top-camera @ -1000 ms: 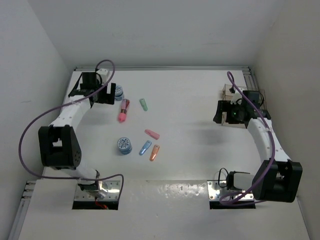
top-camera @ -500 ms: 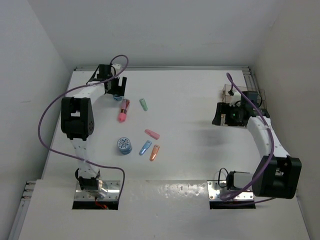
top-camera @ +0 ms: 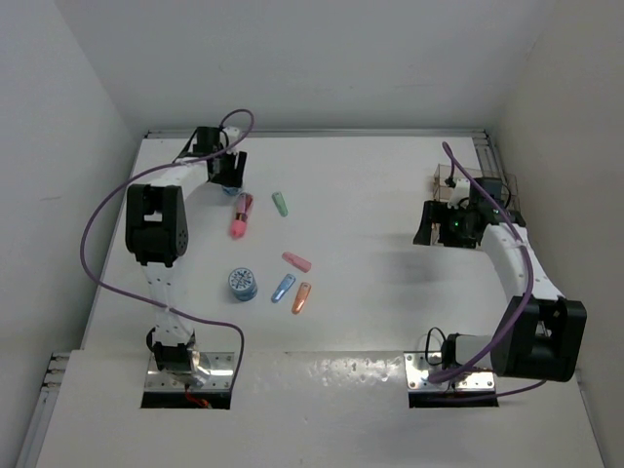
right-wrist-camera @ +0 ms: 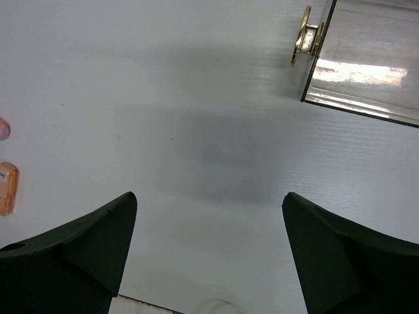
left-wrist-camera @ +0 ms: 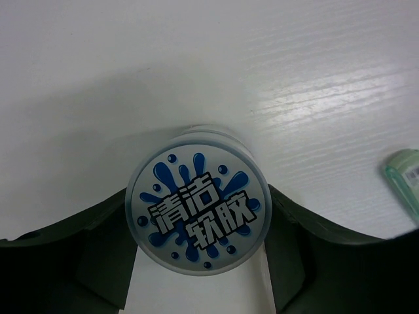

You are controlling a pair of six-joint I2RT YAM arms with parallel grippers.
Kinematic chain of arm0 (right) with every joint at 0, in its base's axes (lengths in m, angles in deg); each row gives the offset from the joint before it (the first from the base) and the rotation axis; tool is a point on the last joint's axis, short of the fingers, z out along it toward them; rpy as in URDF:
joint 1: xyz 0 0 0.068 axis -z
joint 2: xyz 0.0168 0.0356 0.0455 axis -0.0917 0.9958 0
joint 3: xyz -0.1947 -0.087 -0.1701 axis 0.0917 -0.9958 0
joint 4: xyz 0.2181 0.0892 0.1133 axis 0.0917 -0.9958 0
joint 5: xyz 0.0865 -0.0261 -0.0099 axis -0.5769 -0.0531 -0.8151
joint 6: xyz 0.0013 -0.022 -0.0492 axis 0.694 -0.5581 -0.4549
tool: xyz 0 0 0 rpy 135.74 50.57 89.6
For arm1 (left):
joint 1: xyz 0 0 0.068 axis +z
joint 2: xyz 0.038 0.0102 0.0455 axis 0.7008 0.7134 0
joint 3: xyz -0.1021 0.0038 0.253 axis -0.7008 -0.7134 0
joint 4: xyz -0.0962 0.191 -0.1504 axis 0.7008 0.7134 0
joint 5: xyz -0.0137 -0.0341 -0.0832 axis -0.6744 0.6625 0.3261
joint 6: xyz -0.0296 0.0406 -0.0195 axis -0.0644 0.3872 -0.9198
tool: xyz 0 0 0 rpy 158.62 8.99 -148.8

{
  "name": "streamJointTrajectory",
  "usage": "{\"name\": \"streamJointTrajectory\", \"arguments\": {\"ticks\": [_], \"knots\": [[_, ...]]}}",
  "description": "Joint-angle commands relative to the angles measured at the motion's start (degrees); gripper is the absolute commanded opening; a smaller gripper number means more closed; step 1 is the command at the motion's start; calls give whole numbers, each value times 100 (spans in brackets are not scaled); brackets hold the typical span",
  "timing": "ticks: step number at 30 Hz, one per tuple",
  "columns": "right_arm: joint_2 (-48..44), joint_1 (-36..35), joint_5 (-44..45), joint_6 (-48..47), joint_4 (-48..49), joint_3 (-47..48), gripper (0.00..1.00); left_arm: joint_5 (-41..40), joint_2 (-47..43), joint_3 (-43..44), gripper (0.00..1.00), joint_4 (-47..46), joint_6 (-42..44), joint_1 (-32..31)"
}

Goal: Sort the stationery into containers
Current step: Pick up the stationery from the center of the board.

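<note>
My left gripper [top-camera: 226, 172] is at the far left of the table, shut on a blue-and-white tub [left-wrist-camera: 198, 219]; both fingers [left-wrist-camera: 105, 252] press its sides. A green capsule [left-wrist-camera: 402, 178] lies to its right. In the top view a magenta marker [top-camera: 239, 216], the green capsule [top-camera: 280, 204], a pink capsule [top-camera: 296, 261], a blue capsule [top-camera: 283, 288], an orange capsule [top-camera: 301, 297] and a second tub [top-camera: 242, 284] lie on the table. My right gripper [right-wrist-camera: 209, 196] is open and empty, just short of the clear box [right-wrist-camera: 366, 59].
The clear box [top-camera: 450, 181] stands at the far right, partly hidden by my right arm. A brass latch [right-wrist-camera: 306, 38] is on its left side. White walls close in the table on the left, back and right.
My left arm has reached forward and its gripper has moved right onto the far tub and closed round it. The right gripper has barely moved.
</note>
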Motion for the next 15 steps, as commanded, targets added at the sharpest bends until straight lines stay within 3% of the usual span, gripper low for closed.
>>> {"name": "streamJointTrajectory", "arguments": {"ticks": [1,7,15], "knots": [[-58,18,-163,-74,126,210,90,623,-753,349,42,-135,126,-140],[-216,44,-260,-460,108,272,90,1713,-1115,1017,38,805,829,-1167],[-725,361,-726,-663,433,26,88,2127,-1258,16,37,507,830,-2987]]}}
